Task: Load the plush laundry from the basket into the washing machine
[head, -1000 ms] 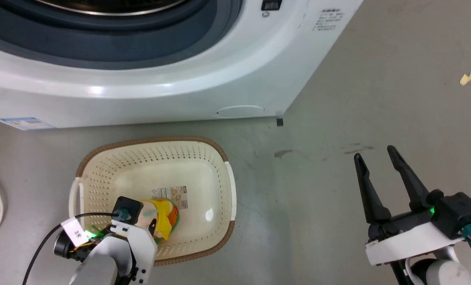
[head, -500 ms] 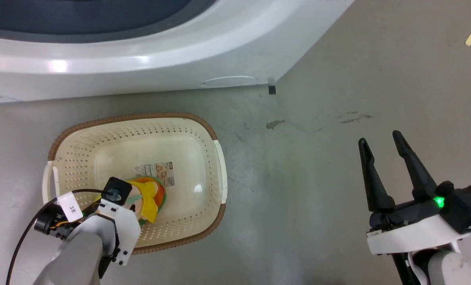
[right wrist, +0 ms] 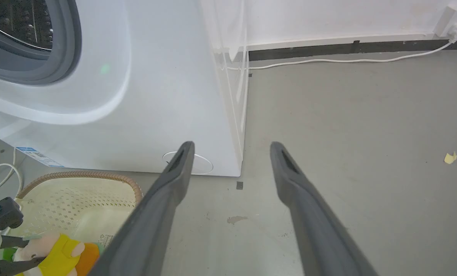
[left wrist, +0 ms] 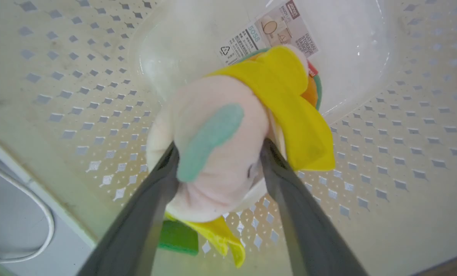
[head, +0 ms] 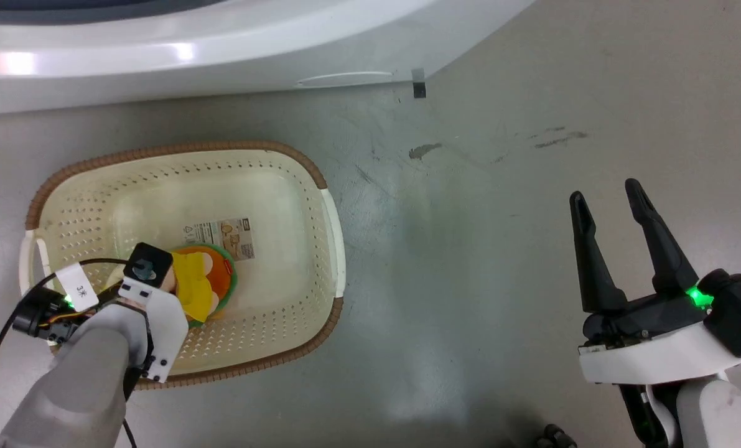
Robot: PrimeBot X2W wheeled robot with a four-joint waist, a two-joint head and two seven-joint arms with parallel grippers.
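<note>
Left gripper straddles plush laundry in basket on stained grey floor by washing machine; right gripper spread, empty.

In the left wrist view, the label on the basket is overlapped at 6 o'clock by the plush laundry, and its print is mostly too small to be read. The green tag is partly covered by a finger of the left hand. In the head view those fingers are hidden under the wrist, and the washing machine is cut off at 12 o'clock. In the right wrist view its port is cut off at 10 o'clock.
</note>
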